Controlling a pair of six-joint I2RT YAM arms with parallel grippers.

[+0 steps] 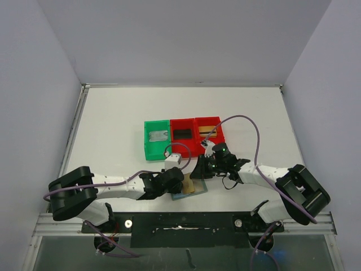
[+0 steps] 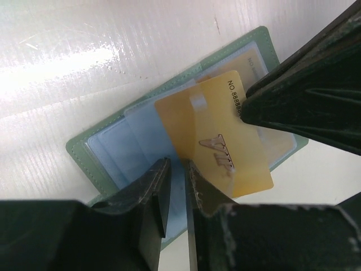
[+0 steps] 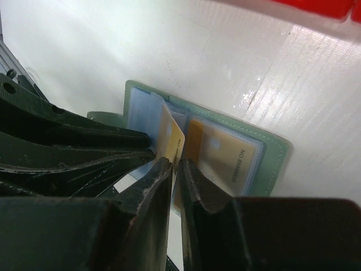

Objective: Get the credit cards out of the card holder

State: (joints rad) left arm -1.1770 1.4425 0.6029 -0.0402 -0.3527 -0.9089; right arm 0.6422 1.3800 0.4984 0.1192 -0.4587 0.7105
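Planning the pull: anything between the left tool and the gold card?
Nothing visible. The gold card has one edge in the finger gap of the left tool. The right tool pinches its opposite corner, above the open card holder.

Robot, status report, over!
Right gripper pinching flat gold plastic card. Left gripper narrow, at card's edge; grip unclear. Open grey-green card holder underneath. Nothing blocking.
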